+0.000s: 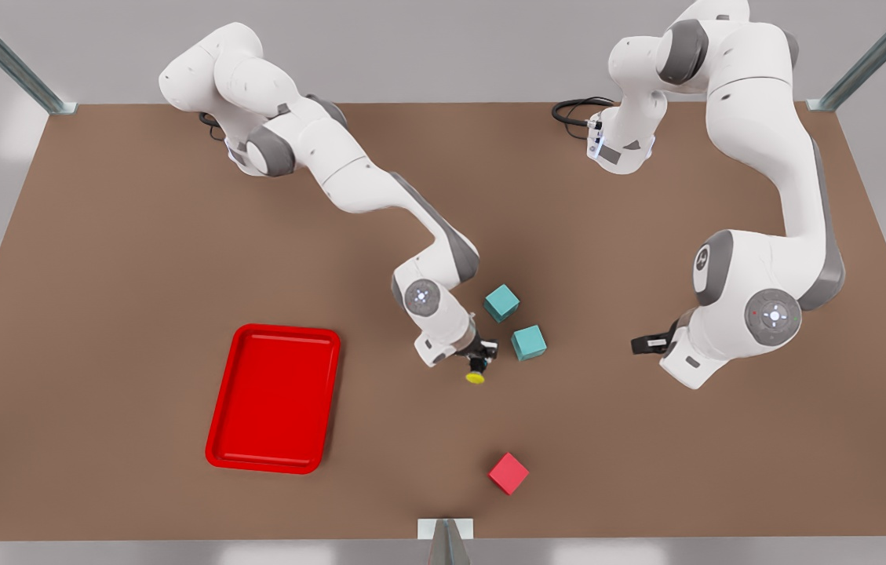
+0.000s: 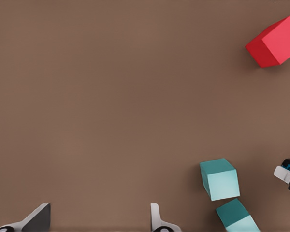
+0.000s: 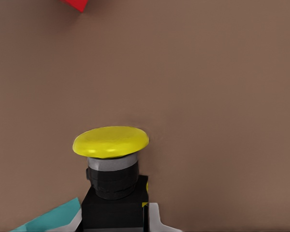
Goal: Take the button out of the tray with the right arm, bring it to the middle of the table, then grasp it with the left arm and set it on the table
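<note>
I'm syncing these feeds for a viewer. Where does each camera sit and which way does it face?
Front view: high above the table, looking down on both arms, the tray and cubes.
Left wrist view: on the left gripper, looking down at the table past its open fingers.
Right wrist view: on the right gripper, looking past the held button.
Shared: the button and red cube appear in all three.
</note>
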